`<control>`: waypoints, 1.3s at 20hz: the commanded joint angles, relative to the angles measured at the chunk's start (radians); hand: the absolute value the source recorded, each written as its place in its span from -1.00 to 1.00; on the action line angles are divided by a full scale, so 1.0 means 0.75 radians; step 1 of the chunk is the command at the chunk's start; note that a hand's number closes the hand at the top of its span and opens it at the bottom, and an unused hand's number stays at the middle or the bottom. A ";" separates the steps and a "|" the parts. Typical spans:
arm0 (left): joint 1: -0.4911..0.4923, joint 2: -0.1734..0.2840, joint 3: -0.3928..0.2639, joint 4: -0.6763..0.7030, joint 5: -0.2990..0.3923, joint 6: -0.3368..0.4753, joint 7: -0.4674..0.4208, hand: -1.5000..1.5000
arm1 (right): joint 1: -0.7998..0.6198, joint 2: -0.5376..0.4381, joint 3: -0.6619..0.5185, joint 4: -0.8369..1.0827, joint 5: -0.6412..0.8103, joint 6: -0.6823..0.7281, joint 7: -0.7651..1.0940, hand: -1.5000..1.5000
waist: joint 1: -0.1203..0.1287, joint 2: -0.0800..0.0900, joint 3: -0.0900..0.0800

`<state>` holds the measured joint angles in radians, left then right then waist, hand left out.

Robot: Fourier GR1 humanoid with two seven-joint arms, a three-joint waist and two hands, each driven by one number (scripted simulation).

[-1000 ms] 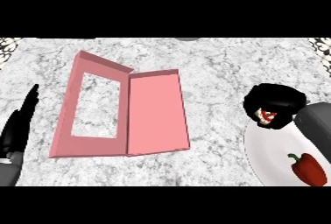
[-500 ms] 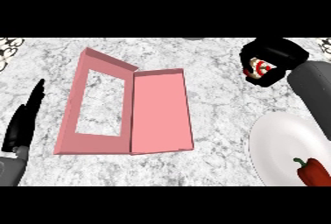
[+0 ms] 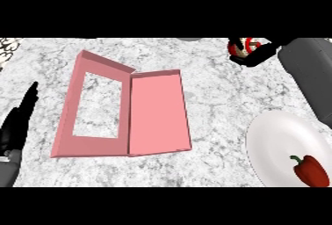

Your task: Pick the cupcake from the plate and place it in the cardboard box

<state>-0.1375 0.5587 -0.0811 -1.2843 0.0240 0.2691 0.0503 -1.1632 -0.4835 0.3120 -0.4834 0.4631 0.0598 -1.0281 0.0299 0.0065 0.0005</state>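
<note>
The pink cardboard box lies open left of centre, with its lid flat beside it. My right hand is at the upper right of the head view, fingers curled round the cupcake, of which a red and white part shows. It is held above the counter, right of the box and beyond the white plate at the lower right. My left hand rests open at the left edge, fingers straight.
A red bell pepper lies on the plate near the lower right corner. The grey marble counter stretches between the box and the plate. A patterned object shows at the upper left edge.
My right hand has risen away from the plate with the cupcake, moving toward the far side of the counter. The left hand has barely moved.
</note>
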 commanded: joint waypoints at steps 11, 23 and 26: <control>0.028 -0.069 0.024 -0.003 -0.056 0.033 -0.016 0.00 | -0.199 0.344 -0.079 -0.148 -0.164 0.387 0.454 1.00 | -0.032 -0.014 -0.001; -0.008 -0.070 0.070 0.041 -0.057 -0.064 -0.024 0.00 | -0.215 0.641 0.021 -0.164 -0.202 0.291 0.809 1.00 | -0.010 -0.006 -0.002; -0.021 -0.096 0.035 0.014 -0.119 -0.018 -0.010 0.00 | -0.235 0.643 0.162 -0.116 -0.281 0.204 0.841 1.00 | 0.025 0.001 -0.002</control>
<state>-0.1400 0.5015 -0.0431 -1.2643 -0.0389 0.2478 0.0334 -1.3440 -0.0208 0.3446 -0.5882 0.2876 0.2743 -0.4317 0.0318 0.0034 -0.0010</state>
